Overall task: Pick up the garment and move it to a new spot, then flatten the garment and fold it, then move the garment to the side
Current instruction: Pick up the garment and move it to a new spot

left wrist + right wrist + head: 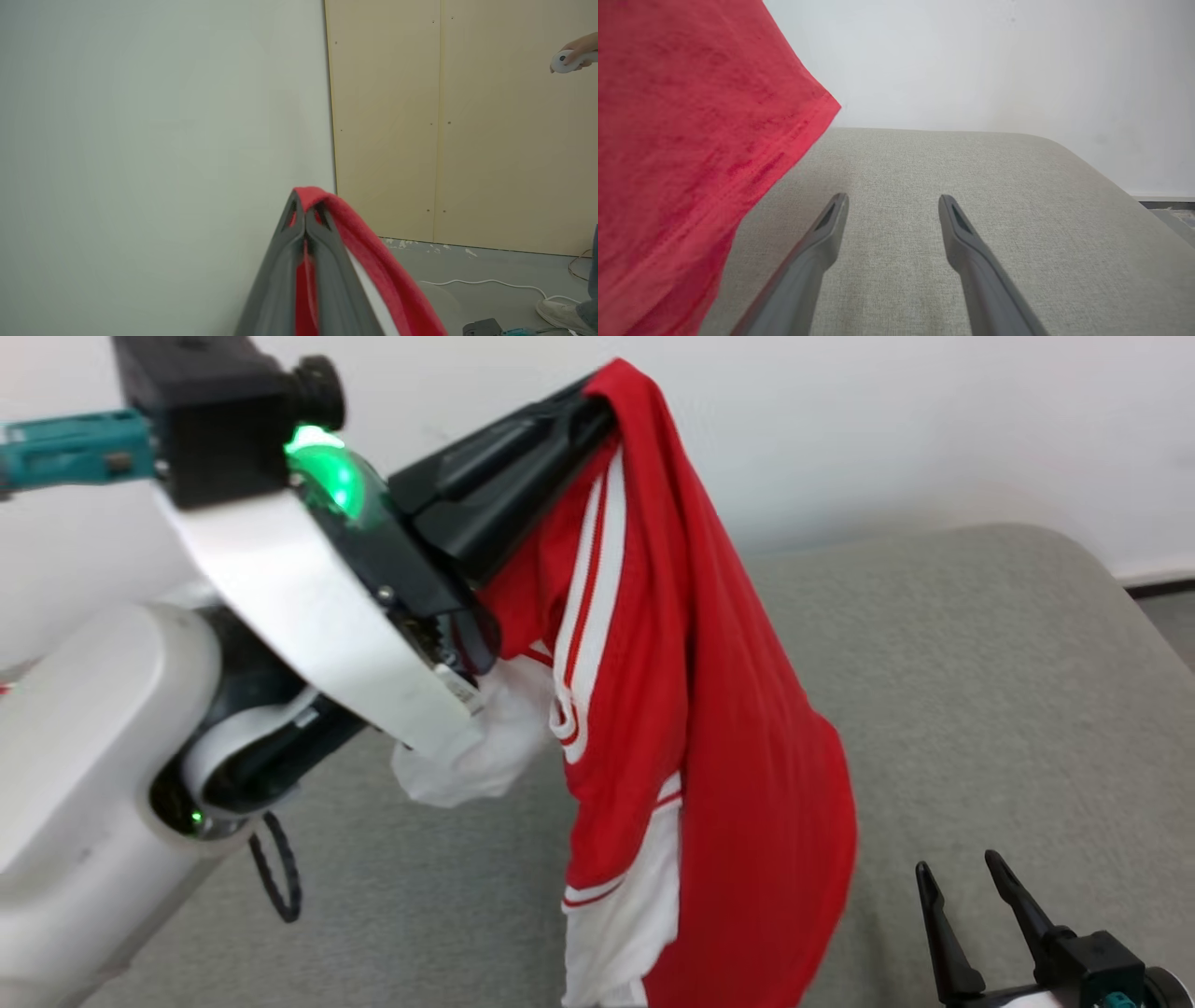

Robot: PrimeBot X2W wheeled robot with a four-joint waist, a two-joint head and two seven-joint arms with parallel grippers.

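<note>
The garment (719, 728) is a red shirt with white stripes and white panels, hanging in the air over the grey padded surface (980, 709). My left gripper (597, 397) is raised high and shut on the garment's top edge, and the cloth drapes down from its tips. In the left wrist view the two fingers (306, 219) are pressed together with red cloth (373, 261) between and over them. My right gripper (957, 868) stands open at the lower right, just right of the hanging cloth. In the right wrist view its fingers (892, 200) are spread above the grey surface, with the red garment (691, 140) at left.
A white wall (887, 429) stands behind the padded surface, whose right edge (1148, 625) drops to the floor. In the left wrist view a person's hand holding a white controller (567, 60) is at the upper right, a shoe (560, 315) and a white cable (486, 281) on the floor.
</note>
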